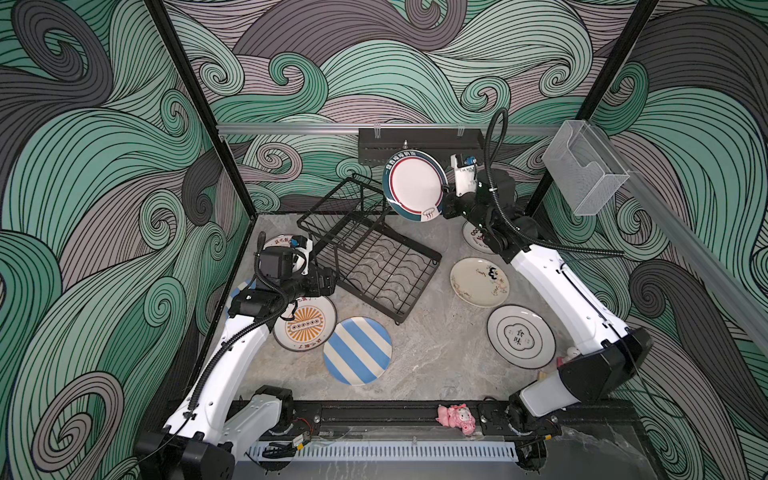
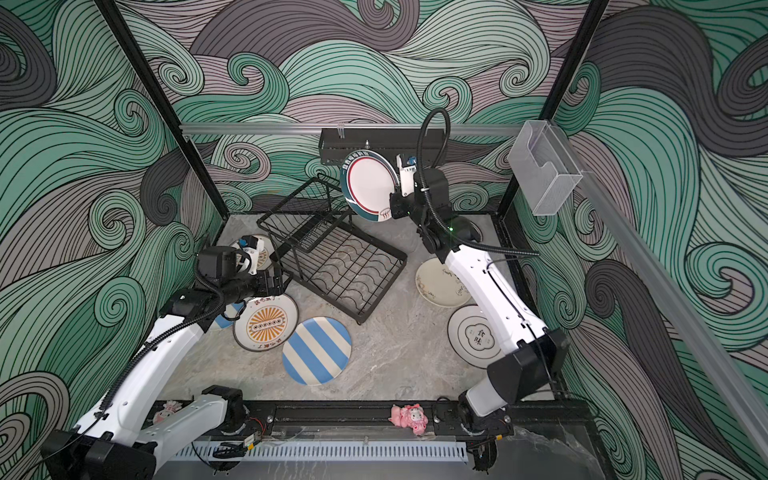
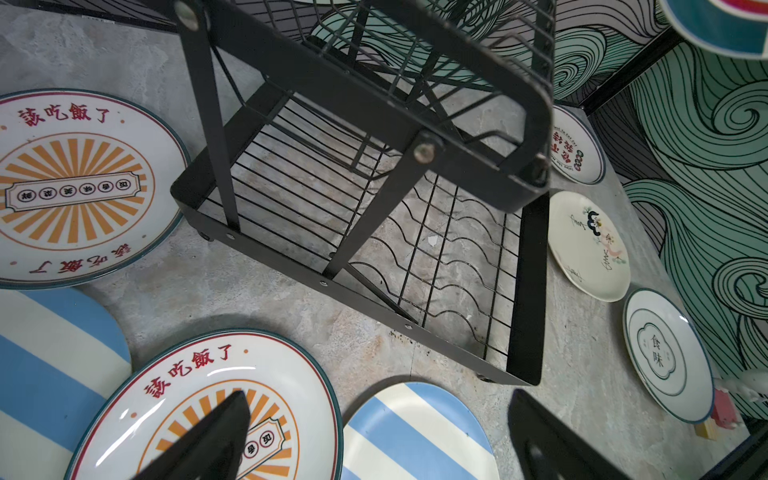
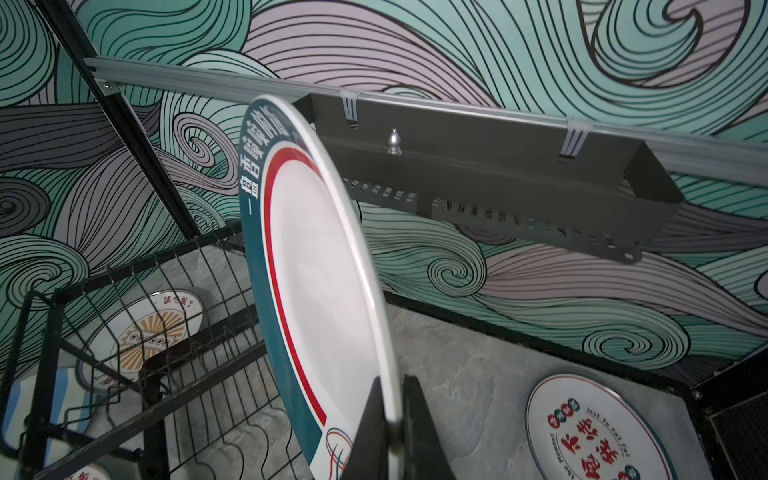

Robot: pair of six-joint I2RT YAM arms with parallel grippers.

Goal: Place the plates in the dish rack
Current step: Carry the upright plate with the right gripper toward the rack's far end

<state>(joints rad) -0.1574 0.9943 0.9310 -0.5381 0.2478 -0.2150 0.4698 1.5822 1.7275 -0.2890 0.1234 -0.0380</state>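
My right gripper (image 1: 445,199) (image 4: 392,382) is shut on the rim of a green-rimmed white plate (image 1: 415,185) (image 4: 320,291). It holds the plate on edge in the air beside the far corner of the black wire dish rack (image 1: 374,257) (image 3: 374,208). My left gripper (image 1: 328,280) (image 3: 380,399) stands open and empty at the rack's near-left side, above an orange sunburst plate (image 1: 305,326) and a striped plate (image 1: 357,351). A doodled cream plate (image 1: 480,282), a flower-outline plate (image 1: 519,336) and a red-lettered plate (image 4: 590,432) lie flat to the right of the rack.
A second sunburst plate (image 1: 276,243) and a second striped plate (image 1: 243,291) lie partly hidden under my left arm. A black perforated tray (image 1: 419,143) hangs on the back wall behind the held plate. A clear box (image 1: 582,170) hangs at right. A pink toy (image 1: 457,417) sits on the front rail.
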